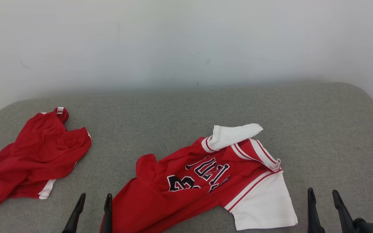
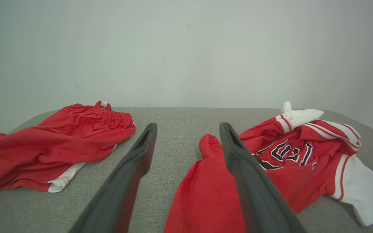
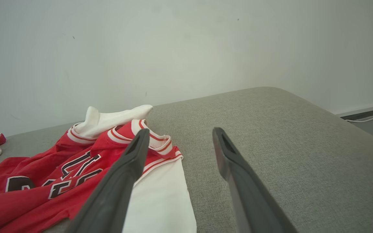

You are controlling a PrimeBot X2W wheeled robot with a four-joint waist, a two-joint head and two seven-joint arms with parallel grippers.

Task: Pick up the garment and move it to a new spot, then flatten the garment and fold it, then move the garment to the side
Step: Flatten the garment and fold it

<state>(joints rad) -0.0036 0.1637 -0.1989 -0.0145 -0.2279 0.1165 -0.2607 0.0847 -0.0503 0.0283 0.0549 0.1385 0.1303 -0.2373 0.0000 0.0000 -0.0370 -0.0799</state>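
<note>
A crumpled red jersey with white sleeves and dark lettering lies on the grey cushioned surface, front centre. It also shows in the left wrist view and the right wrist view. My left gripper stands open at the jersey's left lower edge, its right finger over the red cloth. My right gripper stands open just right of the white sleeve, nothing between its fingers.
Red shorts with white trim lie bunched at the left of the surface. A pale wall rises behind. The surface's rounded right edge drops to a floor with a white cable. Bare grey fabric stretches behind and right of the jersey.
</note>
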